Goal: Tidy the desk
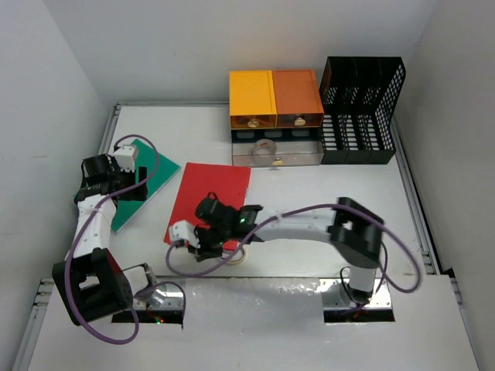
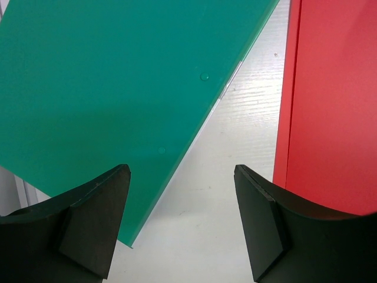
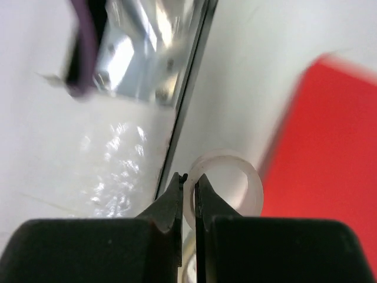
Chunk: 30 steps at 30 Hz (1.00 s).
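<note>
Right wrist view: right tool point(image 3: 188, 183) clamped on the wall of a translucent ring point(image 3: 250, 186), probably tape, at the white worktop point(image 3: 247, 71) near edge, beside red folder point(image 3: 330, 147); left tool point(image 2: 181, 183) apart above green folder point(image 2: 106, 76) edge.

Bright, even overhead light fills the white surface point(image 1: 332, 193), and shadows under the arms are soft. The left wrist view is crisp. The right wrist view is blurred: the red folder point(image 3: 318, 177) smears, glare speckles the glossy near edge, and a pale ring point(image 3: 227, 159), possibly tape, looks hazy.
</note>
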Tool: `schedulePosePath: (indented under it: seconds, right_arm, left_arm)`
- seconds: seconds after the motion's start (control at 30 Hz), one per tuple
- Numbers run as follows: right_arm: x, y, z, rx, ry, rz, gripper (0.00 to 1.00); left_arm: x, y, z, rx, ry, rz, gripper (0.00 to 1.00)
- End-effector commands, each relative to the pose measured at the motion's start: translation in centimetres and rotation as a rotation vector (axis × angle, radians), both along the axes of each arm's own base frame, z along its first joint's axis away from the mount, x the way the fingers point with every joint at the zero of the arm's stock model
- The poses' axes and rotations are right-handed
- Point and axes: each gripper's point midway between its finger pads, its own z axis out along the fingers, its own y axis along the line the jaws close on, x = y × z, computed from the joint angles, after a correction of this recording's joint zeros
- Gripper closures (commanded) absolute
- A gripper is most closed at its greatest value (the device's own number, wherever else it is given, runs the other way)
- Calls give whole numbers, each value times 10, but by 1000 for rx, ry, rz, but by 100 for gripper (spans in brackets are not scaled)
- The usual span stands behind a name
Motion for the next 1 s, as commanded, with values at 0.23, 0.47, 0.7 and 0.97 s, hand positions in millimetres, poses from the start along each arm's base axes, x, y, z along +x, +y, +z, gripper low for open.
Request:
schedulePosePath:
  seconds: [0.23, 0.47, 0.7, 0.97]
  right_arm:
    - [242, -99, 157, 347, -152, -957, 100]
    - [387, -227, 125, 152, -176, -1464, 100]
    - [422, -262, 65, -25, -211, -1558, 100]
    - [425, -285, 17, -125, -192, -1627, 100]
  left_arm:
    - [10, 1, 15, 5, -54, -17, 30]
    - [9, -1, 15, 0, -50, -28, 30]
    - [9, 1, 13, 2, -44, -23, 30]
    - [9, 1, 11, 1, -40, -23, 30]
